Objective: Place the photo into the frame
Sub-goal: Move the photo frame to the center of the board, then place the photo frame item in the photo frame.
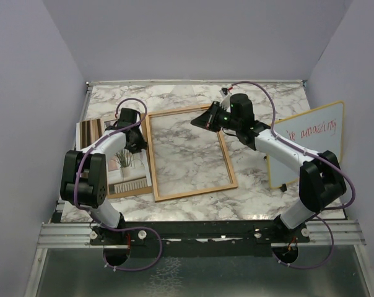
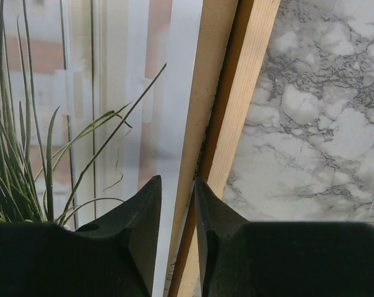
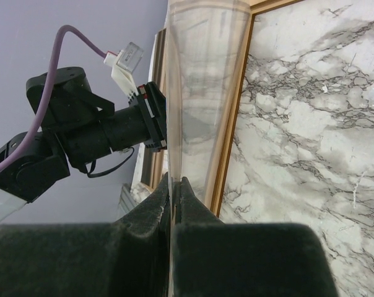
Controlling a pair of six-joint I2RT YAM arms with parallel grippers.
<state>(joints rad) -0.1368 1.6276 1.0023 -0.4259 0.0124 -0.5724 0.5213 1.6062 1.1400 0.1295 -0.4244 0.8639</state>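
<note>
1. The photo (image 2: pixel 82 124) lies flat on the table (image 1: pixel 174 93), left of the frame (image 2: pixel 246 93). Its white border runs just beside the frame's left rim.
2. The left gripper (image 2: pixel 177 185) hangs over that border with its jaws a little apart. Nothing shows pinched between them.
3. I judge the step to be taking the photo by this edge. It is best to bite only the border, and lightly, so the paper does not crease.
4. The photo should be raised enough to pass over the rim, then carried right and squared to the frame's corners before release.
5. The right gripper (image 3: pixel 174 185) is clamped on a clear pane (image 3: pixel 202 93). The pane should be held away from the opening until the photo is seated.
</note>
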